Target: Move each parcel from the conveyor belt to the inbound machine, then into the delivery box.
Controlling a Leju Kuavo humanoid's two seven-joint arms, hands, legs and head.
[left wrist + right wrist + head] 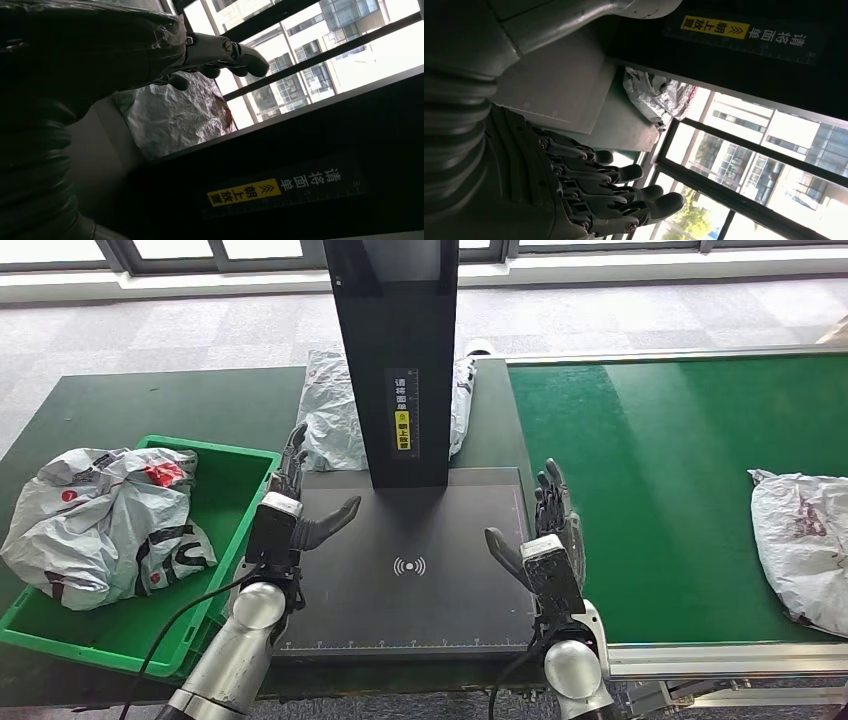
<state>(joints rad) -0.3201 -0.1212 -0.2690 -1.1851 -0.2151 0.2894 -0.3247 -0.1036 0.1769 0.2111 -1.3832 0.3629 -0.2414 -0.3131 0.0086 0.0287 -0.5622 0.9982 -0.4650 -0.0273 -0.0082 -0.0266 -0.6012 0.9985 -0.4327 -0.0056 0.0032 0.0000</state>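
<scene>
At the far left of the head view a green plastic crate (238, 462) sits on the dark green table (150, 400), with a crumpled grey parcel (100, 520) bearing red and black print lying in it and bulging over its left rim. Just right of the crate, the left hand (292, 510) hovers over the left edge of the inbound machine's black scanning plate (420, 600), fingers spread and pointing away from the robot, thumb out toward the plate's middle, holding nothing; the left wrist view shows the same hand (220, 55) with its thumb extended and nothing in it. The machine's black column (398, 360) rises from the back of the plate and carries a yellow label (403, 429). Behind the column lies a second grey parcel (335, 410), its ends showing on both sides. Over the plate's right edge the right hand (540, 535) is likewise wide and empty, fingers straight, thumb turned inward; the right wrist view shows its fingers (624, 192) spread apart. To the right runs the green conveyor belt (650, 460), and a third grey parcel (800, 540) lies on it at the far right, well apart from both hands.
</scene>
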